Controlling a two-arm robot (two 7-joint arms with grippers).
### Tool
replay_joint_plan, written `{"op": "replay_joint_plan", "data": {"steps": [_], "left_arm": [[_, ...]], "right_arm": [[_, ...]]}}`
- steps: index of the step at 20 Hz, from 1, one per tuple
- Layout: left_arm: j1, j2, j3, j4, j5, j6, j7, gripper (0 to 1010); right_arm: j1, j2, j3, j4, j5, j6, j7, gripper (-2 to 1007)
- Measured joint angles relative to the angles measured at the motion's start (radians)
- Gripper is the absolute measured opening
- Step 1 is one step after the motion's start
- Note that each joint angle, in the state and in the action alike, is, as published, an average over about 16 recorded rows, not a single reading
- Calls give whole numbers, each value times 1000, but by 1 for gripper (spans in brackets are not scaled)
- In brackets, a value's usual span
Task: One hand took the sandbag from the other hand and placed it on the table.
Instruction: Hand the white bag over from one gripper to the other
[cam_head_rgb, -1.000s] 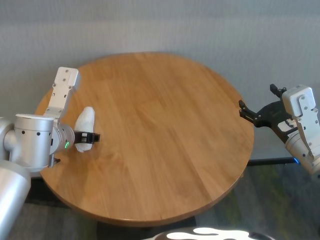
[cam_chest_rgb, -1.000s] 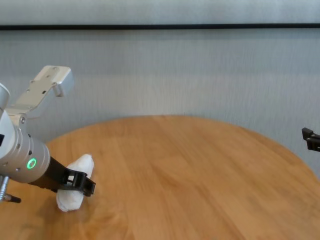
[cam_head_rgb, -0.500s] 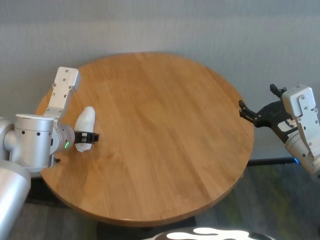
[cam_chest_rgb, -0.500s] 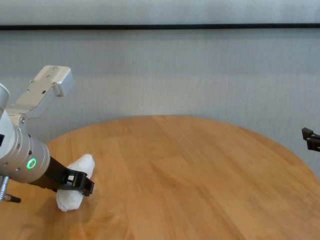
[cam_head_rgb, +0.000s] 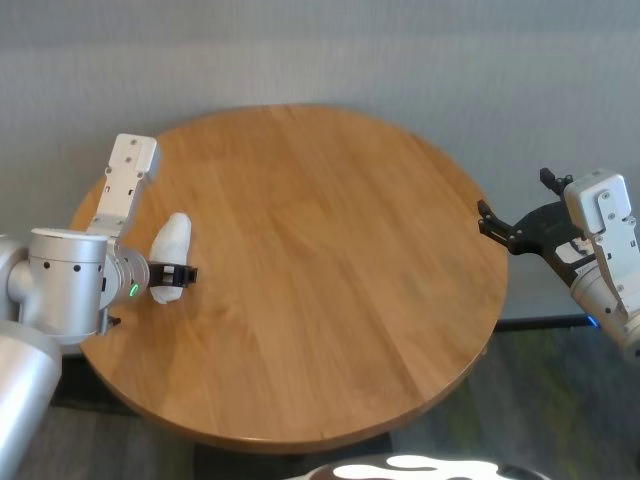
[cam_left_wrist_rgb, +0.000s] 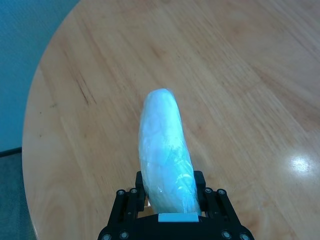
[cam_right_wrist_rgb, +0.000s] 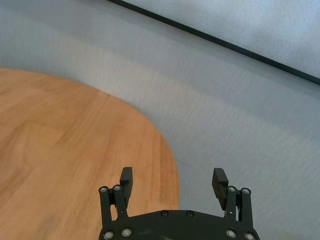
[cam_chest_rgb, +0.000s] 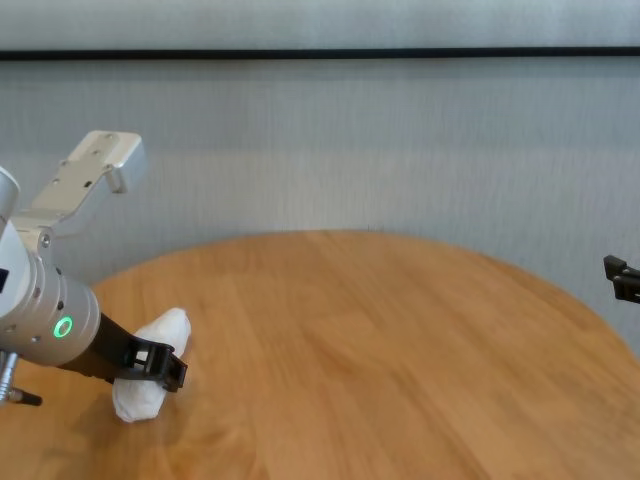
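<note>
**Sandbag pinched at the left edge of the bench, right arm waiting off to the side**

The left pincer (cam_head_rgb: 178, 273), the all-black one on the wrist with the green ring light, has its fingers closed on the sandbag (cam_head_rgb: 170, 255). From the left wrist view the grip sits around the middle of the pouch (cam_left_wrist_rgb: 166, 155), with one end sticking out past the fingertips across the wood. The chest view shows the bag (cam_chest_rgb: 150, 377) low against the bench (cam_chest_rgb: 400, 360), its lower end seemingly touching the surface; whether any weight has come off the wood I cannot tell. Holding it around the middle looks sensible to me: it leaves a free end exposed for another pincer to take.

The right pincer (cam_head_rgb: 515, 229), on the wrist with the blue light, hangs just beyond the right rim of the bench (cam_head_rgb: 330, 260), well apart from the bag. Its fingers stand wide apart with nothing between them, plain to see in the right wrist view (cam_right_wrist_rgb: 173, 181), where the pads frame only the bench edge and the grey wall. That spread reads as readiness to receive.

My judgement is that the handover has not yet happened. Both arms would need to meet somewhere over the middle, and the crinkly film may slip or the soft filling sag when the bag hangs from its middle.
</note>
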Motion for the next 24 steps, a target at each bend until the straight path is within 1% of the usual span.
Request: {"op": "replay_joint_plan", "data": {"steps": [24], "left_arm": [[1,0,0,0,2,-3,-4,596]], "right_arm": [[0,0,0,0,0,0,0,1001]]}}
